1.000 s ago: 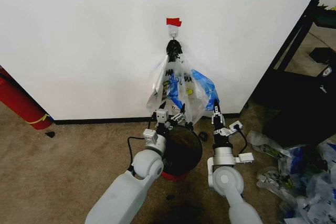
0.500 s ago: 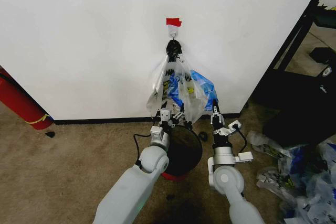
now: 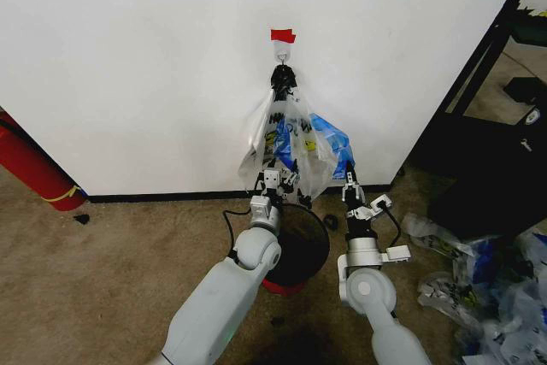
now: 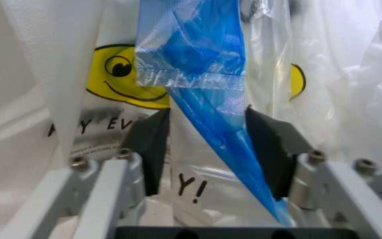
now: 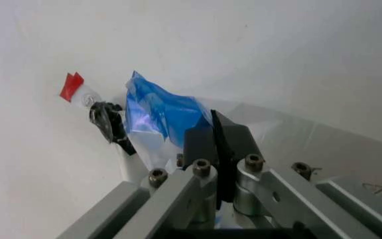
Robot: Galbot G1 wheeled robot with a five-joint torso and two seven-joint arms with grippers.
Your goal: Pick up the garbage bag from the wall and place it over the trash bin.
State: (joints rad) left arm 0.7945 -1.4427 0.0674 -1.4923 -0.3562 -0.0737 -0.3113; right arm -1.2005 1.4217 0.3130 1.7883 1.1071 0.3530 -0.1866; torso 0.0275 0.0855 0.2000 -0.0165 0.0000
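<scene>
Up at the hanging garbage bag: left hand spread around it, right hand clenched alongside.

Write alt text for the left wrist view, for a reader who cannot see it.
The left gripper is open, its two dark pads on either side of a blue fold of the garbage bag but not yet pinching it. Behind it hangs a clear bag with a yellow smiley face and black lettering.
</scene>
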